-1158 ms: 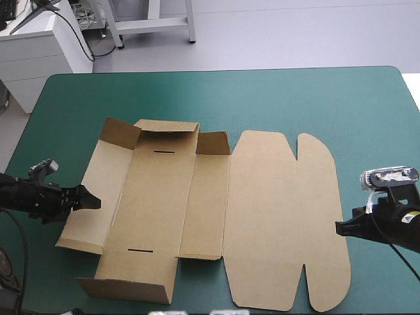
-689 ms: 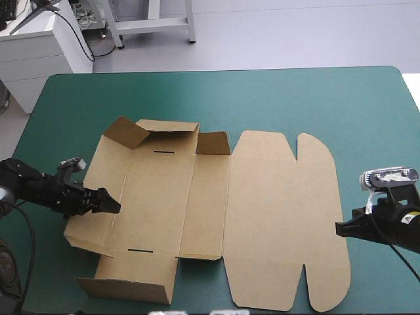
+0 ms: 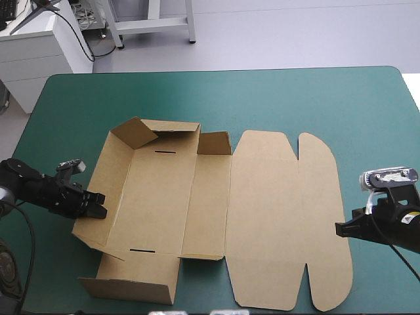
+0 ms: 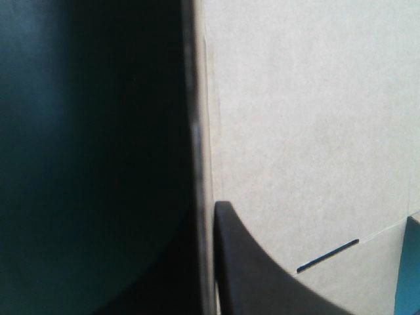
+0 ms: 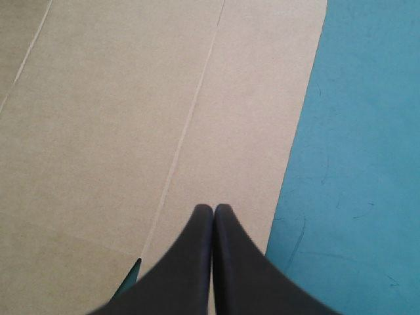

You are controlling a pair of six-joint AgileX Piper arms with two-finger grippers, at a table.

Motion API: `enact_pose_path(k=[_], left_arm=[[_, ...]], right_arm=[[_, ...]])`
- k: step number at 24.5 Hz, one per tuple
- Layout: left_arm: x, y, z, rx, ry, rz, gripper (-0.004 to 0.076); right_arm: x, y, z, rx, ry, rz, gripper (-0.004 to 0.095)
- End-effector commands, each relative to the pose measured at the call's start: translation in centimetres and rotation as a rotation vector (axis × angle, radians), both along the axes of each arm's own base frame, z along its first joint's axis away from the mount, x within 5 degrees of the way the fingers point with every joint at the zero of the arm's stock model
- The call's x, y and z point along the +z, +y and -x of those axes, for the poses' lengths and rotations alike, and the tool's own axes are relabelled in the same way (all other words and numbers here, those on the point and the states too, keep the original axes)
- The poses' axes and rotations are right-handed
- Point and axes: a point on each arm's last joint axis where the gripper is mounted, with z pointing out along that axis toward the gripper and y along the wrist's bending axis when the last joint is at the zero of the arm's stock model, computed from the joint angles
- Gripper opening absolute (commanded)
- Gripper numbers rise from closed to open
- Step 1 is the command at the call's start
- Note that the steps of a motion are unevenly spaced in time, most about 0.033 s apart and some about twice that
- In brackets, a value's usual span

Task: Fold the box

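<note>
Teal-green bench [image 3: 308, 98] carries the brown box [image 3: 269, 210] near its middle, with the lid flat to the right and the left wall tilted up. The left pincer [image 3: 100, 210] grips that wall's edge. The right pincer [image 5: 213, 210], fingers pressed together and empty, is at the lid's right edge.

Surface [image 3: 275, 98]: teal-green cover, rounded far corners.
Lying on it: one brown box [image 3: 216, 203], a cut sheet of board.
Box's lie: lid panel flat; left wall raised.
</note>
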Motion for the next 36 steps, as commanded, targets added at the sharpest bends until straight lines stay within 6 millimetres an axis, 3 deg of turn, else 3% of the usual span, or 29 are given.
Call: enact_pose_path(k=[1,5,8,15,17,18,20,23,25,26,30,33,36], left_arm=[[1.3,-0.3,-0.1,0.065,-0.003,0.013,-0.0008],[2.0,-0.3,-0.7,0.058,-0.026,-0.024,-0.0008],[3.5,-1.4,-1.9,-0.022,-0.080,-0.078,-0.0008],[9.6,-6.8,-5.4,-0.318,-0.372,-0.350,-0.0008],[11.6,-8.9,-6.0,-0.412,-0.488,-0.452,-0.0008],[13.2,-11.3,-6.5,-0.491,-0.593,-0.524,-0.0008],[14.9,-13.7,-7.0,-0.533,-0.701,-0.593,-0.0008],[16.6,-17.1,-7.4,-0.618,-0.833,-0.689,-0.0008],[17.6,-20.5,-7.5,-0.693,-0.943,-0.761,-0.0008],[18.0,-23.0,-7.1,-0.767,-1.012,-0.808,-0.0008],[18.8,-29.0,-5.1,-0.920,-1.273,-0.907,-0.0008],[19.6,-32.2,-3.2,-0.978,-1.453,-0.848,-0.0008],[20.0,-33.4,-2.4,-0.982,-1.535,-0.799,-0.0008]], right_arm=[[0.9,0.1,-0.1,-0.001,-0.064,-0.013,-0.0019],[0.9,0.1,-0.1,-0.001,-0.064,-0.013,-0.0019],[0.9,0.1,-0.1,-0.001,-0.064,-0.013,-0.0019],[0.9,0.1,-0.1,-0.004,-0.057,-0.018,-0.0019],[0.8,0.2,-0.1,-0.003,-0.054,-0.018,-0.0019],[0.8,0.2,0.0,0.001,-0.046,-0.022,-0.0019],[0.8,0.2,0.1,0.004,-0.037,-0.023,-0.0019],[0.7,0.3,0.1,0.008,-0.028,-0.024,-0.0019],[0.7,0.3,0.2,0.010,-0.021,-0.025,-0.0019],[0.6,0.3,0.3,0.014,-0.010,-0.026,-0.0019],[0.6,0.3,0.3,0.016,-0.005,-0.027,-0.0019],[0.6,0.3,0.3,0.017,-0.005,-0.026,-0.0019],[0.6,0.3,0.3,0.014,-0.008,-0.027,-0.0019]])
